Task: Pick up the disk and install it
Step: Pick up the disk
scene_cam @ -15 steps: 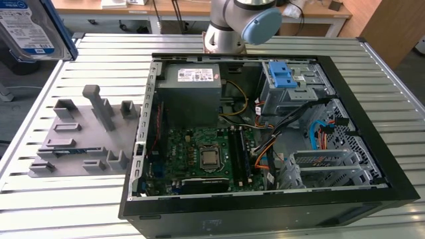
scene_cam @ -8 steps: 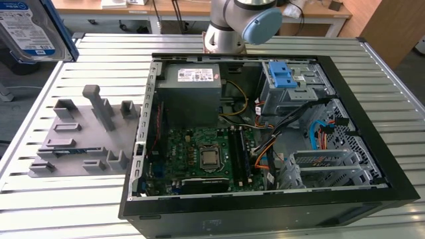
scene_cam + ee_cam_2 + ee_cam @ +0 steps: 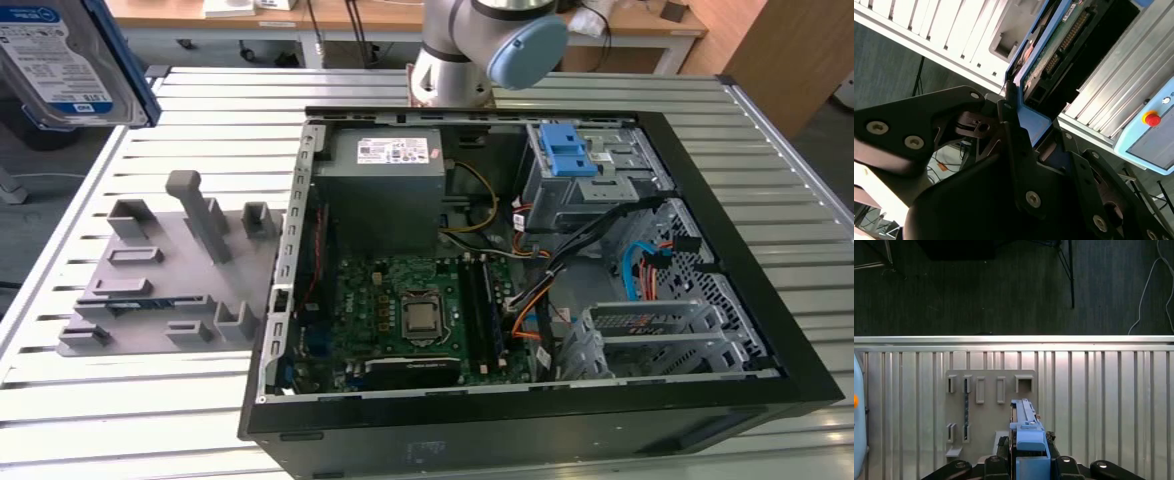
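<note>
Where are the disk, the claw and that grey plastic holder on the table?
disk [image 3: 60,60]: exterior view, its white-and-blue label.
claw [image 3: 1027,442]: first wrist view, midway between its fingertips.
grey plastic holder [image 3: 167,280]: exterior view, its flat base.

Disk in gripper, holder tray on table, exterior view's left of computer case

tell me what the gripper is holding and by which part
The gripper holds the disk, clamped across the blue tab end of its bracket; the drive body sticks out beyond it.
</note>
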{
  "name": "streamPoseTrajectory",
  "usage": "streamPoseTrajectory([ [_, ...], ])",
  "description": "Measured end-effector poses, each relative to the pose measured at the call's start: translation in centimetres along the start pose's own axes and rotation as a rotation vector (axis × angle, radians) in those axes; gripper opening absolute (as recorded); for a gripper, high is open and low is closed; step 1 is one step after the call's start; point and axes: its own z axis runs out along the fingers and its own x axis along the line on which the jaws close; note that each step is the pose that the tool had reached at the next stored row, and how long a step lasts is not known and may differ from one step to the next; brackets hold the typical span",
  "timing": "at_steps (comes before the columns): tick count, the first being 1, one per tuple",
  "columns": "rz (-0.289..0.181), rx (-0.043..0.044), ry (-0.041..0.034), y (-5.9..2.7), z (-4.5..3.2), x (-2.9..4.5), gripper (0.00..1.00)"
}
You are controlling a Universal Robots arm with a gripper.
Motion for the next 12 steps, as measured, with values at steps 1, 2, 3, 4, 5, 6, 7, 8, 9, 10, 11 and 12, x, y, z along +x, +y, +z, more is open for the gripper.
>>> streamPoseTrajectory([
  [1,0.000,0.0000,0.0000,0.00,-0.01,0.17,0.37],
  [2,0.000,0.0001,-0.0001,-0.01,0.00,0.35,0.37],
  [3,0.000,0.0000,0.0000,-0.02,-0.01,0.55,0.37],
  [4,0.000,0.0001,0.0000,-0.02,-0.02,0.76,0.37],
  [5,0.000,0.0001,0.0000,-0.03,-0.02,0.91,0.37],
  [6,0.000,0.0001,-0.0001,-0.05,-0.02,1.00,0.37],
  [7,0.000,0.0001,-0.0001,-0.10,-0.02,1.06,0.37],
  [8,0.000,0.0001,-0.0001,-0.18,-0.02,1.13,0.37],
  [9,0.000,-0.0003,0.0000,-0.27,-0.04,1.17,0.37],
  [10,0.000,-0.0005,0.0000,-0.38,-0.03,1.22,0.37],
  [11,0.000,-0.0006,-0.0001,-0.52,-0.03,1.26,0.37],
  [12,0.000,-0.0010,-0.0001,-0.67,-0.03,1.30,0.37],
])
